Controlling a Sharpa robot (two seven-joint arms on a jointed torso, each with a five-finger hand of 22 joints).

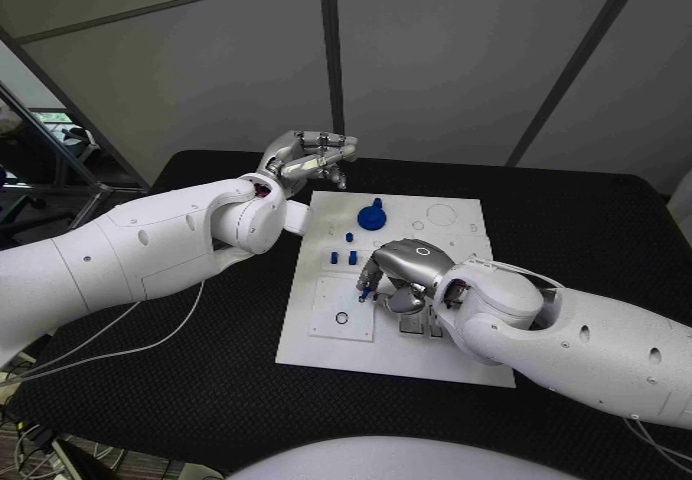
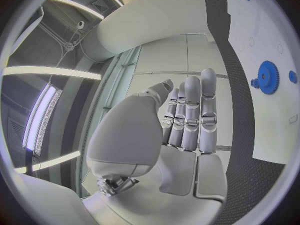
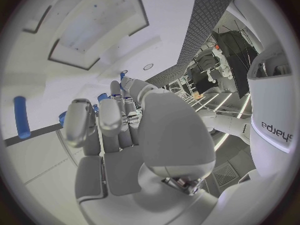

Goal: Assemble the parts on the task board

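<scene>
Right hand working the pegs, left hand idle.
Left hand (image 1: pixel 306 153) hovers off the board's (image 1: pixel 325 345) far-left corner, fingers (image 2: pixel 191 116) straight, close together, holding nothing. Blue gear (image 1: pixel 374 214) sits at the board's far middle, blue pegs (image 1: pixel 343 257) stand just nearer. Right hand (image 1: pixel 407 268) hangs nearer still, fingers curled; can't tell if it holds one. Next, likely: seat a peg square to its hole.

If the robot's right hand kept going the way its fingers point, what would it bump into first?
Probably the white plate on the task board. The right hand hovers over the board with its fingers aimed down at the plate, and one fingertip already looks close to a blue piece. Depth is hard to judge.
</scene>
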